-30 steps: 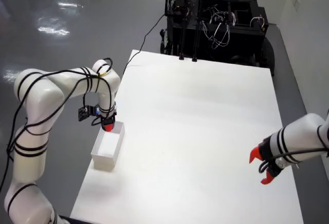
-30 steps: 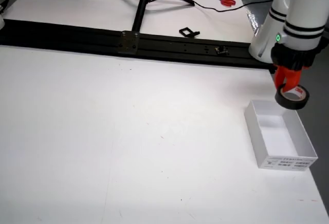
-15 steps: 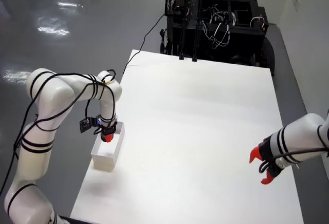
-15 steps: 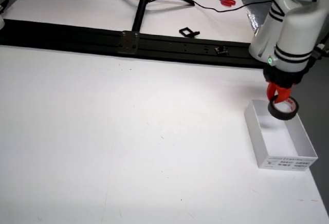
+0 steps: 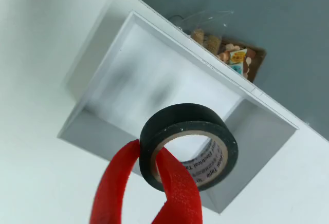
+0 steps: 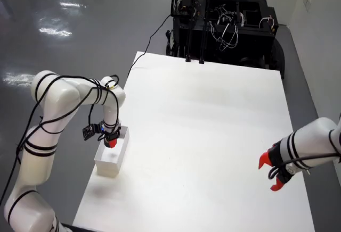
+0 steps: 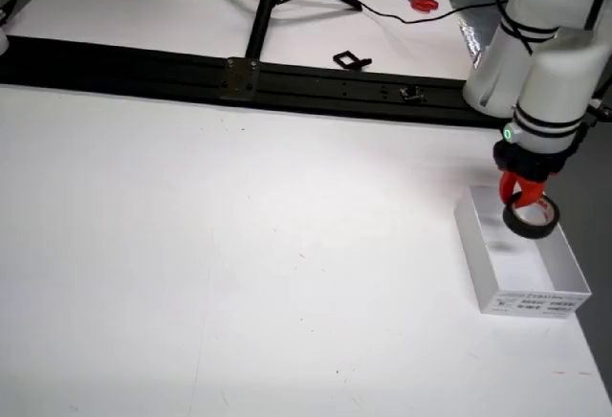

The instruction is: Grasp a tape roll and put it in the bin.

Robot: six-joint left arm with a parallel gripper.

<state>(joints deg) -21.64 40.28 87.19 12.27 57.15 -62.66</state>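
You are looking at a black tape roll (image 5: 188, 147) with a brown cardboard core, its inner wall printed with small lettering, hanging from the gripper (image 5: 149, 183). The jaws are clamped on the tape roll: one red, cloth-textured finger (image 5: 114, 185) is pressing on the outside of the ring and the other is passing through its hole. In the wrist view the roll is hanging over the open mouth of the bin (image 5: 103, 95), a white rectangular box with thin, straight walls and a smooth matte floor. The roll is overlapping the bin's near wall in that view; whether it is touching the wall you cannot tell.

In the front fixed view the tape roll (image 7: 531, 216) is hanging tilted, just above the bin (image 7: 478, 245), near its far end. The bin's near end wall is carrying a printed label (image 7: 535, 300). The gripper (image 7: 522, 190) is hanging from a white, glossy arm (image 7: 545, 54).

In the overhead view the bin (image 6: 114, 163) is sitting close to the left edge of the white counter (image 6: 213, 136), and the gripper (image 6: 110, 140) is hanging over its far end. The counter surface to the right of the bin is broad and flat. A second white arm with a red gripper (image 6: 272, 173) is standing well apart, near the right edge. Past the counter's edge in the wrist view, a clear bag of small items (image 5: 226, 49) is lying on the grey floor.
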